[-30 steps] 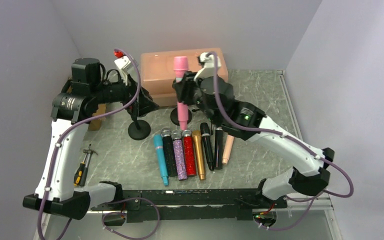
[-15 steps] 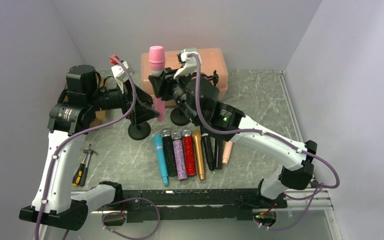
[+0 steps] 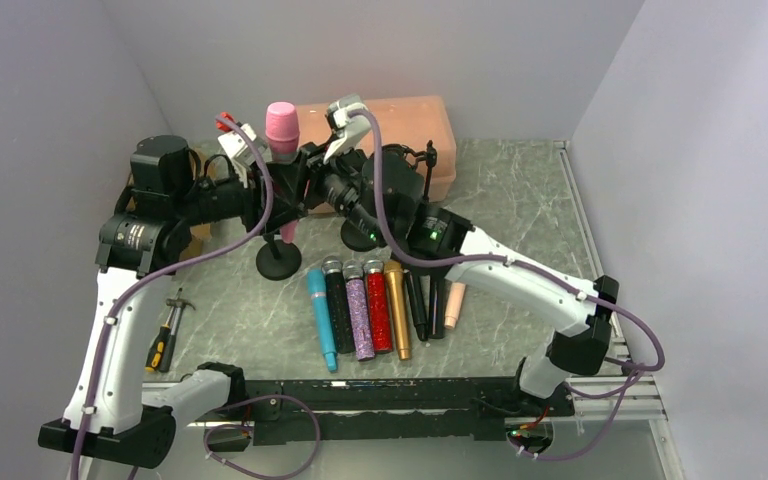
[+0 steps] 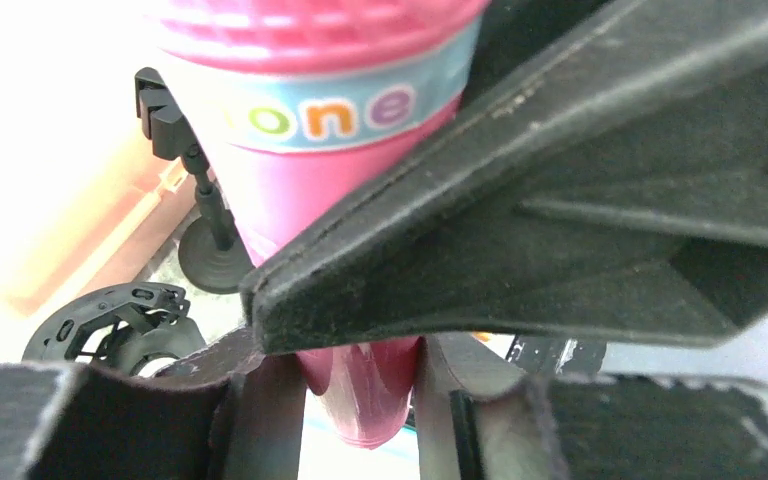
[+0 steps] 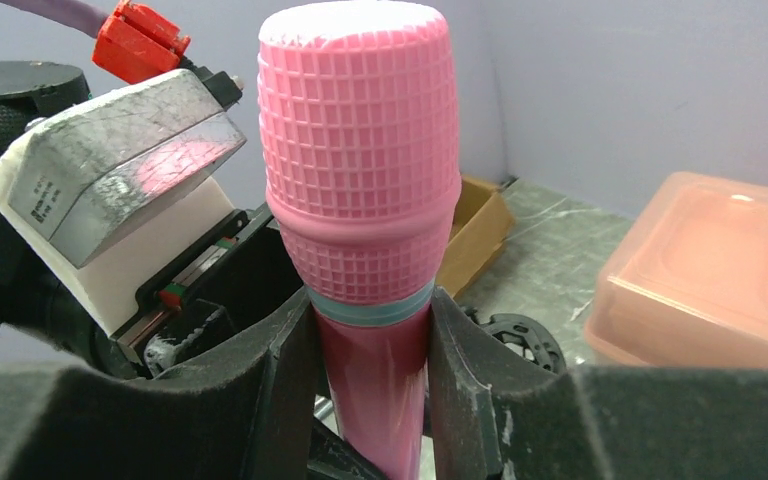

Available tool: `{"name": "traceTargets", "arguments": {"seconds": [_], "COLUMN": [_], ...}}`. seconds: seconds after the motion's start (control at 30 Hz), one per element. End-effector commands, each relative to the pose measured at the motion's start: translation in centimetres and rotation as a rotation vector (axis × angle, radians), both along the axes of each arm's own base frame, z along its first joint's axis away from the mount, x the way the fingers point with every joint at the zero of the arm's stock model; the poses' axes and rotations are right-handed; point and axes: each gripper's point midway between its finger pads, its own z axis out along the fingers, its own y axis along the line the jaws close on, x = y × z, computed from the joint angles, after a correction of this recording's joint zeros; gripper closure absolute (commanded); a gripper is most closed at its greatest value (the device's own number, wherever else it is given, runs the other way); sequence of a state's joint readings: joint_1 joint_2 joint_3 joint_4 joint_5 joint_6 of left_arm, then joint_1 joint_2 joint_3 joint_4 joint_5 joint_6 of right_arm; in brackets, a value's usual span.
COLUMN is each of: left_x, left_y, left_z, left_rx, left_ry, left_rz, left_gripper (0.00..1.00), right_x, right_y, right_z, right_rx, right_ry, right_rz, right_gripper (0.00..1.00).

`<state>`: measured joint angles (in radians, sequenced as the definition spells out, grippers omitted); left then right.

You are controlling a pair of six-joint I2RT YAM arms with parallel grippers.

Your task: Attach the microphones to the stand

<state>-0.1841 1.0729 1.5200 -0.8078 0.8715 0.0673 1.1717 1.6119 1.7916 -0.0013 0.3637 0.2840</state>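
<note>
Left tool (image 4: 355, 385) pinches the tail of the upright pink microphone (image 5: 360, 170), held over the left stand (image 3: 278, 262); its pale-blue band shows coloured letters "one". Right tool (image 5: 370, 355) grips it just below the mesh head.

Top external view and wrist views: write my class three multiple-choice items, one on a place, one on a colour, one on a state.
1. The peach box stands: A at the table's far edge; B between the arm bases; C on the microphones.
2. The leftmost microphone in the lying row is: A gold; B teal; C red.
3. The right fingers are: A open, empty; B closed on the pink microphone; C closed on a screwdriver.
Answers: A, behind everything else; B, teal body; B, both fingers press its handle.
</note>
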Motion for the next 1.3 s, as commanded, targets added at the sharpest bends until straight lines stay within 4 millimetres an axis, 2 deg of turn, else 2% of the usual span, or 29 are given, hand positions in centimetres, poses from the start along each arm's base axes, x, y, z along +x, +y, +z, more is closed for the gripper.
{"name": "traceTargets", "arguments": {"seconds": [0.0, 0.03, 0.1, 0.23, 0.3, 0.4, 0.43, 0.47, 0.5, 0.53, 0.57, 0.7, 0.9, 1.07, 1.17, 1.27], "left_x": [0.6, 0.5, 0.4, 0.2, 0.0, -0.3, -0.4, -0.4, -0.2, -0.2, -0.5, 1.3, 5.3, 7.3, 7.7, 7.7], "left_y": [0.7, 0.7, 0.7, 0.5, 0.4, 0.5, 0.6, 0.8, 1.0, 1.2, 1.4, 3.5, 9.6, 14.2, 16.0, 17.1], "left_z": [1.0, 0.9, 0.9, 0.7, 0.8, 1.1, 1.2, 1.3, 1.3, 1.5, 1.3, 1.0, -0.2, -3.4, -5.3, -7.6], "left_rx": [0.046, 0.05, 0.053, 0.052, 0.053, 0.061, 0.067, 0.075, 0.084, 0.102, 0.13, 0.2, 0.186, 0.215, 0.215, 0.229], "left_ry": [-0.131, -0.136, -0.14, -0.145, -0.148, -0.162, -0.167, -0.165, -0.168, -0.184, -0.186, -0.168, -0.11, -0.048, -0.018, 0.014], "left_rz": [0.039, 0.035, 0.026, 0.004, -0.005, -0.012, -0.011, 0.001, 0.017, 0.021, 0.012, 0.078, 0.205, 0.288, 0.314, 0.318], "left_gripper": [1.0, 1.0, 1.0, 1.0, 1.0, 1.0, 0.91, 0.53, 0.37, 0.11, 0.02, 0.01, 0.01, 0.01, 0.01, 0.06], "right_x": [-0.4, -0.3, -0.1, -0.5, -0.4, 0.3, 0.5, 0.7, 1.1, 1.6, 2.0, 3.5, 5.0, 6.5, 7.0, 7.2], "right_y": [-0.1, 0.1, 0.3, 0.9, 1.2, 1.5, 1.5, 1.4, 1.3, 1.1, 0.9, 0.2, 0.6, 1.2, 1.8, 2.4], "right_z": [1.9, 1.3, 0.3, -0.6, -0.8, -1.3, -1.2, -0.9, -0.8, -0.6, -0.3, 0.6, 0.5, -0.5, -1.0, -1.3], "right_rx": [0.006, -0.021, -0.064, -0.099, -0.111, -0.135, -0.138, -0.139, -0.148, -0.157, -0.165, -0.183, -0.195, -0.198, -0.196, -0.182], "right_ry": [0.053, 0.076, 0.113, 0.11, 0.112, 0.108, 0.097, 0.083, 0.066, 0.049, 0.029, -0.043, -0.093, -0.113, -0.116, -0.116], "right_rz": [0.191, 0.232, 0.275, 0.324, 0.329, 0.316, 0.309, 0.298, 0.281, 0.257, 0.235, 0.149, 0.09, 0.039, 0.03, 0.031], "right_gripper": [0.63, 0.57, 0.52, 0.51, 0.59, 0.79, 0.85, 0.92, 0.95, 0.99, 1.0, 1.0, 1.0, 1.0, 1.0, 1.0]}}
